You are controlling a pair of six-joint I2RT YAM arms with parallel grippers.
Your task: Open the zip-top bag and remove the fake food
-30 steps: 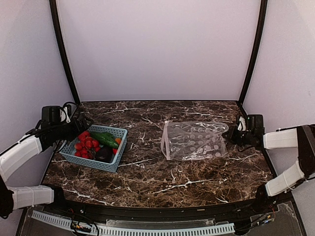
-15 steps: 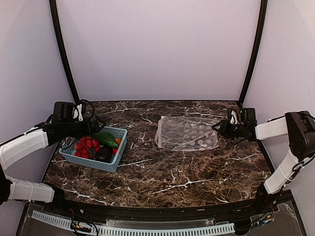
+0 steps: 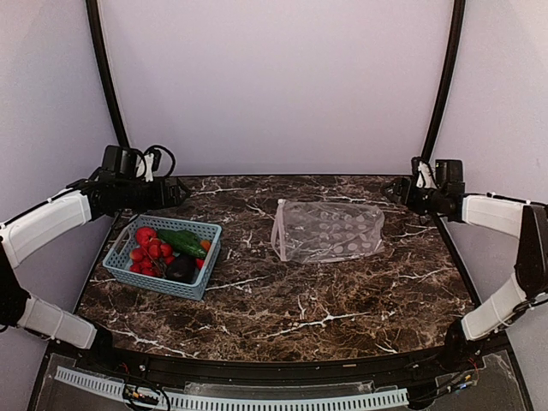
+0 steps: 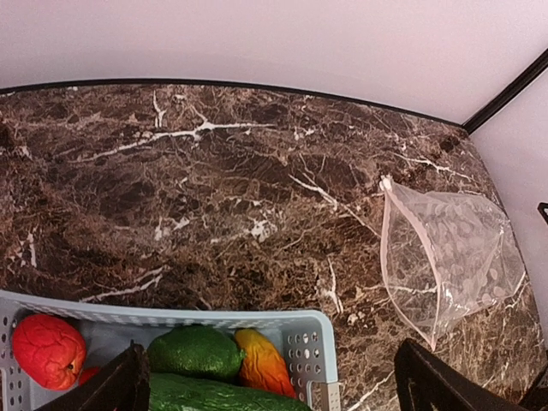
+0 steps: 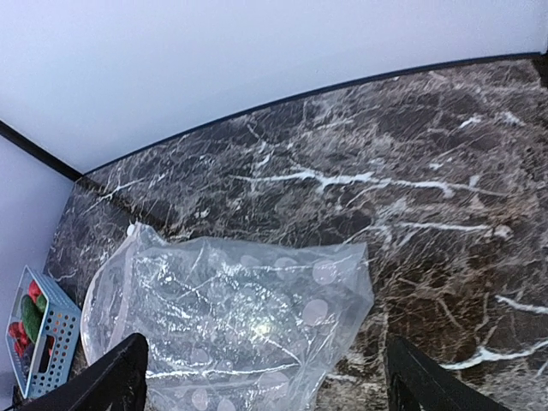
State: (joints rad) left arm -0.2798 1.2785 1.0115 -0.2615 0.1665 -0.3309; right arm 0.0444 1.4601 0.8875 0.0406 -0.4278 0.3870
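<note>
The clear zip-top bag (image 3: 330,231) lies flat on the marble table (image 3: 300,300), a bit right of the middle. The fake food (image 3: 167,251) sits in the light-blue basket (image 3: 163,284) on the left. The left claw (image 3: 175,193) and right claw (image 3: 392,190) are wide open, holding nothing.

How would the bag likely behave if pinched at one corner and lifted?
The bag would probably sag and fold, since its clear film lies crumpled and wrinkled in the right wrist view. It likely weighs very little, as it looks empty, so a push may just slide or bunch it on the table. The glossy film could slip from a shallow pinch.
</note>
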